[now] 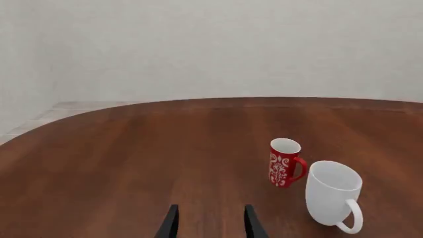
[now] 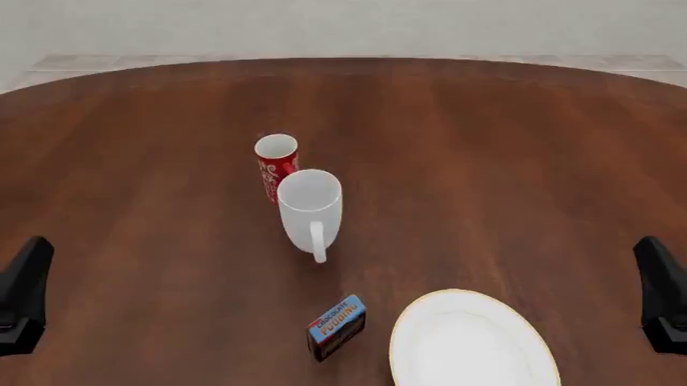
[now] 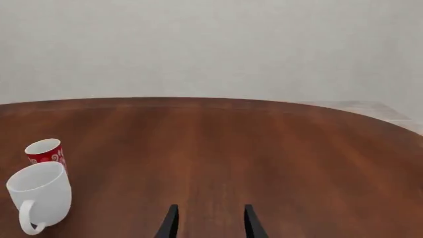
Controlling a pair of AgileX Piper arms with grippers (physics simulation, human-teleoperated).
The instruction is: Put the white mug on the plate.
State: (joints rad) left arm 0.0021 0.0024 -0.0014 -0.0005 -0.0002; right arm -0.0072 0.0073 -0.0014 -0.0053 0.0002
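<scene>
The white mug (image 2: 310, 211) stands upright near the table's middle, its handle turned toward the near edge; it also shows in the left wrist view (image 1: 333, 195) and the right wrist view (image 3: 41, 196). The plate (image 2: 472, 342), white with a tan rim, lies at the near edge, right of the mug and apart from it. My left gripper (image 1: 210, 223) stands open with nothing between its fingers, well short of the mug. My right gripper (image 3: 208, 223) is also open and holds nothing. In the front view the arms sit at the left edge (image 2: 22, 293) and right edge (image 2: 664, 293).
A smaller red mug with a white pattern (image 2: 276, 163) stands just behind the white mug, close to it. A small blue pudding box (image 2: 336, 326) lies between the white mug and the plate's left side. The round wooden table (image 2: 516, 161) ends at a pale wall.
</scene>
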